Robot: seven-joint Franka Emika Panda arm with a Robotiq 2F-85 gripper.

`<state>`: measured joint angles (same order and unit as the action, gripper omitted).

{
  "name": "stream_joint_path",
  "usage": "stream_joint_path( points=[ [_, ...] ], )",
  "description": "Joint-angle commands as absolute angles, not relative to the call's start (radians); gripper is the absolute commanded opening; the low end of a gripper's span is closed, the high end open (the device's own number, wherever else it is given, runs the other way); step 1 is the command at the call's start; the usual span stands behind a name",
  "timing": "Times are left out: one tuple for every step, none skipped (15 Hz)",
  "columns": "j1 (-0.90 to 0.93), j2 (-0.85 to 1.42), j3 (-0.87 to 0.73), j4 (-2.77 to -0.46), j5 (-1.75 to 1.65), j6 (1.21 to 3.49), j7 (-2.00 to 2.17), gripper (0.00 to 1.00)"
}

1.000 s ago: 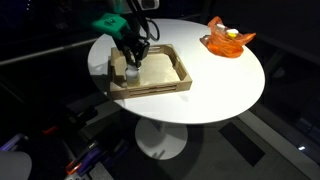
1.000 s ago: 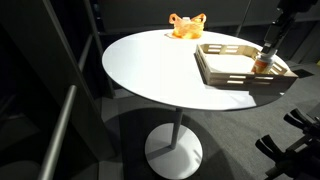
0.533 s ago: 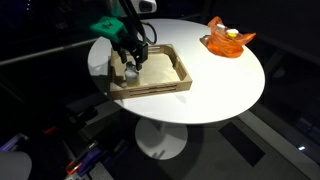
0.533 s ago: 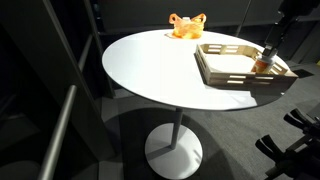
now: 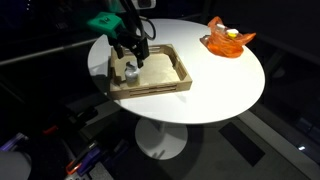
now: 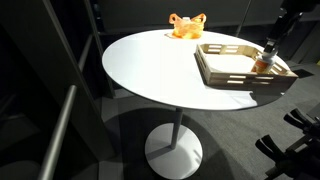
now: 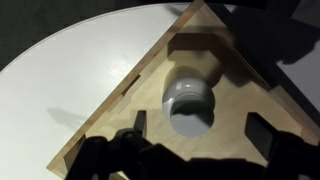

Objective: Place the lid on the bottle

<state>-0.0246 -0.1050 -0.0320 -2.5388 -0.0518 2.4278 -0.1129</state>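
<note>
In the wrist view the whitish round lid [image 7: 190,92] is seen from above, in a corner of the wooden tray [image 7: 120,115]. It covers the bottle, so its body hardly shows there. My gripper [image 7: 200,128] is open above it, with one dark finger [image 7: 139,122] on each side and apart from the lid. In both exterior views the small white bottle [image 5: 130,73] [image 6: 264,65] stands upright in the tray [image 5: 165,85] [image 6: 225,75]. The gripper [image 5: 133,56] [image 6: 270,46] hangs just over it.
An orange translucent bag [image 5: 229,40] [image 6: 186,26] sits at the far side of the round white table [image 5: 225,90] [image 6: 150,70]. The tray has raised walls with handle cut-outs. Dark floor and a railing [image 6: 60,130] surround the table.
The jaws have opened, from shut on the top of the bottle to wide apart. The gripper has lifted slightly, and the lid stays on the bottle.
</note>
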Motion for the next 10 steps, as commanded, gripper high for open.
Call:
stream_joint_path(
  points=[
    [-0.03, -0.141, -0.033, -2.507, -0.065, 2.321, -0.097, 1.0],
    [-0.029, -0.142, -0.034, -2.495, -0.058, 2.29, -0.103, 1.0],
    [-0.029, -0.145, -0.036, -2.481, -0.051, 2.255, -0.108, 1.0],
    [-0.029, -0.148, -0.038, -2.469, -0.048, 2.227, -0.111, 1.0],
    [-0.03, -0.153, -0.039, -2.456, -0.047, 2.197, -0.111, 1.0],
    [-0.03, -0.158, -0.041, -2.443, -0.048, 2.169, -0.111, 1.0],
    [-0.031, -0.168, -0.042, -2.429, -0.046, 2.142, -0.109, 1.0],
    [-0.031, -0.173, -0.044, -2.416, -0.045, 2.119, -0.11, 1.0],
    [-0.031, -0.182, -0.046, -2.4, -0.04, 2.093, -0.114, 1.0],
    [-0.031, -0.189, -0.049, -2.383, -0.035, 2.066, -0.117, 1.0]
  ],
)
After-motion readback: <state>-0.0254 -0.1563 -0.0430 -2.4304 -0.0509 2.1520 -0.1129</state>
